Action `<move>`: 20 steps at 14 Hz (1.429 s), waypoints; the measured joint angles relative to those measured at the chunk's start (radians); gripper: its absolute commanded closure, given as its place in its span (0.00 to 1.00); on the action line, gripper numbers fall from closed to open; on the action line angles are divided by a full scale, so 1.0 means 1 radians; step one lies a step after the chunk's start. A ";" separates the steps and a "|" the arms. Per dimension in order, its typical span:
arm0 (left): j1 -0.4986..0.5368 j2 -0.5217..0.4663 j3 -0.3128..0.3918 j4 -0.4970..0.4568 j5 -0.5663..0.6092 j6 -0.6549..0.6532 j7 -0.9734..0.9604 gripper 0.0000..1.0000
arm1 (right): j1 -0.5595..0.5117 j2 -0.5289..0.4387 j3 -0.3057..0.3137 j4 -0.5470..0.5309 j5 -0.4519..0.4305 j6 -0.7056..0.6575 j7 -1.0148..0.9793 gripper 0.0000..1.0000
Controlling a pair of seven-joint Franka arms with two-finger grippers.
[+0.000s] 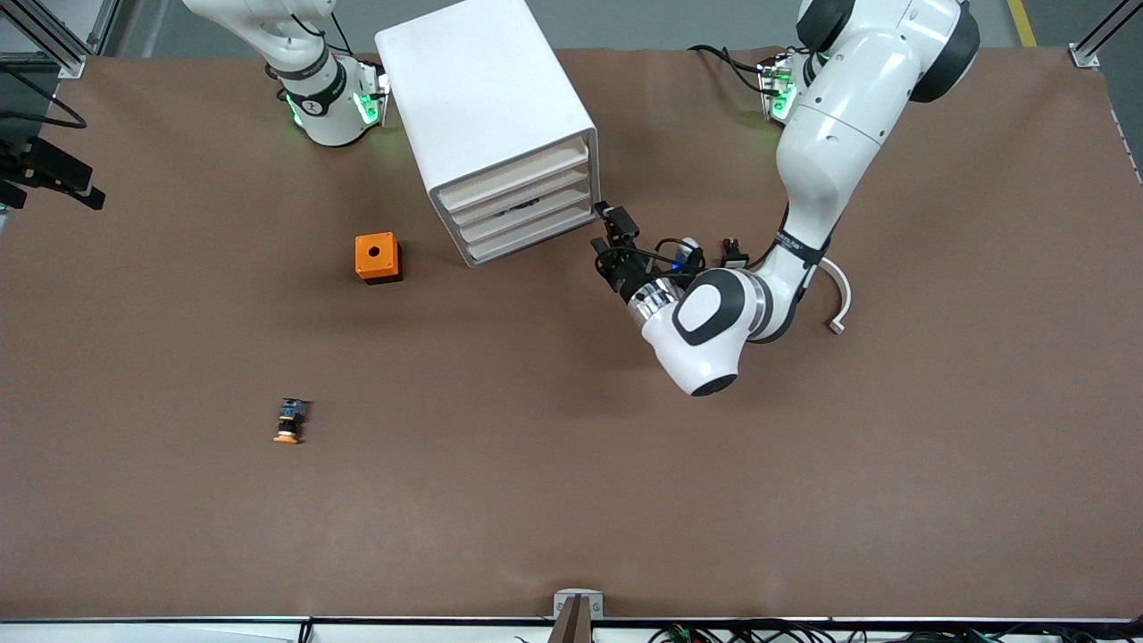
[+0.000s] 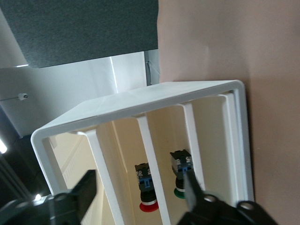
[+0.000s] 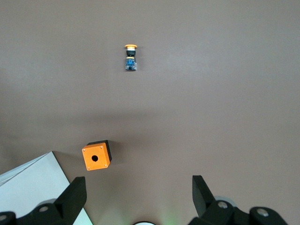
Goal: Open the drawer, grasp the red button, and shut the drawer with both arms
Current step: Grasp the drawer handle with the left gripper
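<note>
The white four-drawer cabinet (image 1: 487, 107) stands near the robots' bases. Its second drawer from the top (image 1: 536, 189) sits flush with the others. In the left wrist view the cabinet's front (image 2: 140, 105) takes up the lower middle. The red-capped button (image 2: 148, 186) lies inside what looks like the second drawer. My left gripper (image 1: 607, 230) is open and empty just in front of the drawers, at their corner toward the left arm's end; it also shows in the left wrist view (image 2: 138, 197). My right gripper (image 3: 138, 185) is open and empty, waiting high above the table beside the cabinet.
A green-capped button (image 2: 180, 176) lies in the drawer below the red one. The orange box with a hole (image 1: 377, 257) stands beside the cabinet toward the right arm's end and shows in the right wrist view (image 3: 96, 156). An orange-capped button (image 1: 287, 422) lies nearer the front camera (image 3: 131, 58).
</note>
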 measured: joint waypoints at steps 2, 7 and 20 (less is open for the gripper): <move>-0.007 0.008 0.000 0.002 -0.013 -0.006 -0.008 0.43 | 0.000 0.000 -0.001 0.000 0.000 0.000 -0.009 0.00; -0.021 0.041 0.000 0.002 -0.048 -0.006 -0.032 0.43 | 0.000 0.000 -0.001 -0.001 0.000 -0.001 -0.011 0.00; -0.136 0.069 0.000 0.004 -0.079 0.030 -0.047 0.57 | 0.000 0.000 -0.003 -0.001 0.017 0.000 -0.003 0.00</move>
